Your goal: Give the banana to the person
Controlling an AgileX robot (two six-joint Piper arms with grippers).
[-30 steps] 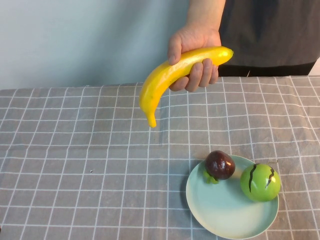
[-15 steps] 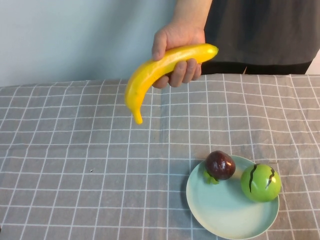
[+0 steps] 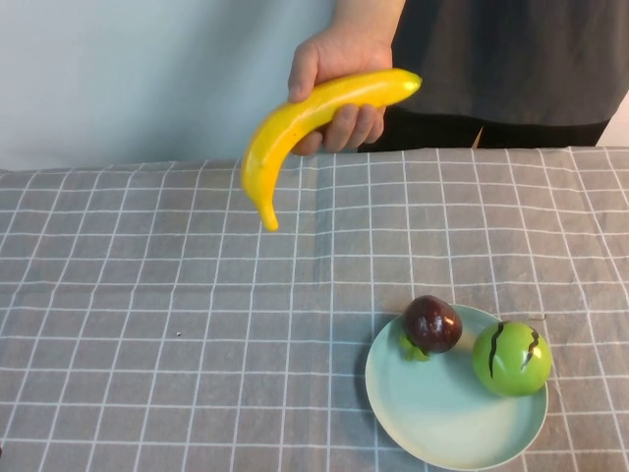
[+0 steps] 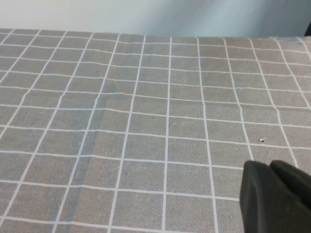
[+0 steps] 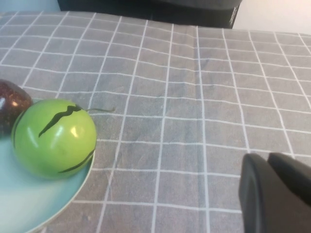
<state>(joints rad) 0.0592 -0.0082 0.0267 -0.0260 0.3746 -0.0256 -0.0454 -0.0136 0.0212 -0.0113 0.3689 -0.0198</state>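
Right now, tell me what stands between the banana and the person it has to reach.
Nothing does: the banana is already in the person's hand, held in the air above the table's far edge. The left gripper and right gripper both sit low over the tablecloth, fingers together, holding nothing.

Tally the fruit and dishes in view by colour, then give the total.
Yellow: 1, the banana, held in the person's hand
Green: 1, round fruit on the plate
Dark purple: 1, round fruit on the plate
Pale blue-green: 1, the plate
Total: 4
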